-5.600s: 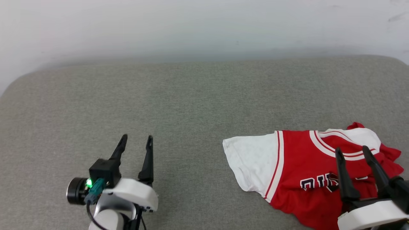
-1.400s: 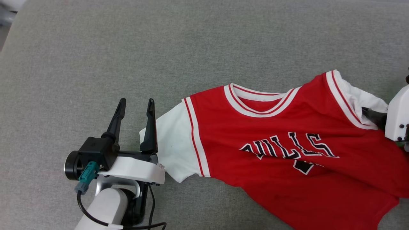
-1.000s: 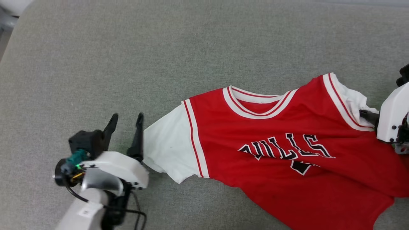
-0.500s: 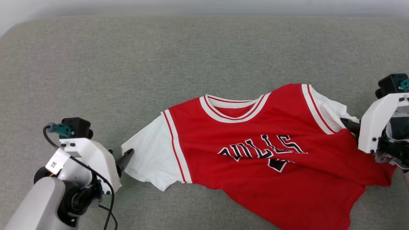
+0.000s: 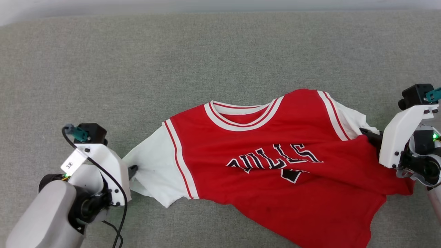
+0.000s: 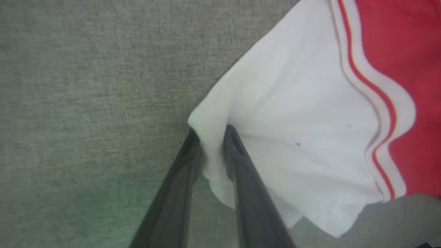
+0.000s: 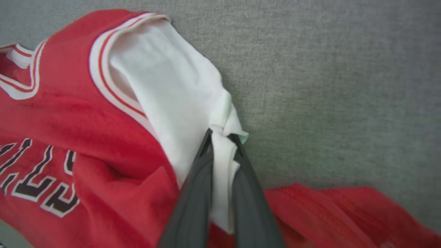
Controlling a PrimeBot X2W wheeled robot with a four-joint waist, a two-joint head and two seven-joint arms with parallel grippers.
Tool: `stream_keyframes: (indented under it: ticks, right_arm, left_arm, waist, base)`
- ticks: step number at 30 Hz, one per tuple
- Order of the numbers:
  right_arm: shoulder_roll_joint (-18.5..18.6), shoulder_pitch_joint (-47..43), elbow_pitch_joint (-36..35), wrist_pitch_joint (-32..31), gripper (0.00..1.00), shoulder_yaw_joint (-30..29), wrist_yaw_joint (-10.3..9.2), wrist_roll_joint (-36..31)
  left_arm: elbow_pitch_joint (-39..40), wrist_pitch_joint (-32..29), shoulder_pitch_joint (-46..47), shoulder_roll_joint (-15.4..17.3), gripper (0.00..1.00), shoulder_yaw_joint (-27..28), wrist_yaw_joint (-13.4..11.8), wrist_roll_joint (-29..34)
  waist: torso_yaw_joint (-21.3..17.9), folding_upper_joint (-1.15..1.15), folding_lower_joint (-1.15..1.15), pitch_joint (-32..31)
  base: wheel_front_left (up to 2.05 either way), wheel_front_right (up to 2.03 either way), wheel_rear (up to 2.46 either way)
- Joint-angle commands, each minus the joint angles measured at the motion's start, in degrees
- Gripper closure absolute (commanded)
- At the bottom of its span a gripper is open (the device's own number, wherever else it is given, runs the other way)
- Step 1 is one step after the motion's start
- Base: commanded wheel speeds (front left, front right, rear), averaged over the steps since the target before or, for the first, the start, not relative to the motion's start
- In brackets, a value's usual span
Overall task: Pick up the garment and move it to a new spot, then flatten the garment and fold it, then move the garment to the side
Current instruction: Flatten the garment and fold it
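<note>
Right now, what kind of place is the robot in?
Probably an indoor test spot for folding clothes: a wide grey fabric surface, maybe a couch or bed, a red jersey spread on it, and a pale wall behind.

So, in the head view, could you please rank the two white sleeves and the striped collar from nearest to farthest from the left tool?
1. Left white sleeve: pinched in the left tool.
2. Striped collar: middle of the garment.
3. Right white sleeve: far side, in the right tool.
</note>
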State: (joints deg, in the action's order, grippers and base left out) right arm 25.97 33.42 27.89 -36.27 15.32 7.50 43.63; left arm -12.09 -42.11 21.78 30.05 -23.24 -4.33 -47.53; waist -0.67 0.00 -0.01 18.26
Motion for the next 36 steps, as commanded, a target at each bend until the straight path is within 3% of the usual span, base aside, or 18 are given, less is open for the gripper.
stream_keyframes:
  ticks: [1,7,19,29,36]
  right_arm:
    - [0.6,0.1,0.4,0.8,1.0,0.4,-0.02,0.1]
    - [1.7,1.0,1.0,5.3,1.0,1.0,-0.03,-1.6]
    - [1.3,6.1,4.5,13.3,1.0,-1.2,-0.06,-8.6]
    - [-0.7,21.0,8.0,18.4,1.0,-5.3,-0.07,-16.5]
    - [-2.2,35.3,9.4,22.3,1.0,-7.3,-0.08,-22.5]
  left_arm:
    - [-3.0,0.6,-1.5,-2.8,1.0,-3.4,0.6,1.5]
    - [-4.1,9.2,2.6,-0.9,1.0,-1.4,-0.9,6.8]
    - [-6.1,23.9,11.3,-0.4,1.0,2.3,-3.7,13.3]
    - [-14.6,34.0,29.1,-2.2,1.0,5.4,-2.3,15.1]
    - [-20.2,38.1,43.4,-1.4,1.0,6.8,-2.7,17.5]
  waist:
    - [0.1,0.0,0.01,-0.8]
    - [0.3,0.0,0.01,-4.4]
    - [-0.5,0.0,0.01,-8.6]
    - [-1.9,0.0,0.01,-5.5]
    - [-2.8,0.0,0.01,-0.2]
  base:
    - [0.0,0.0,0.0]
    - [0.0,0.0,0.0]
    - [0.0,0.0,0.0]
    - [0.0,0.0,0.0]
    - [0.0,0.0,0.0]
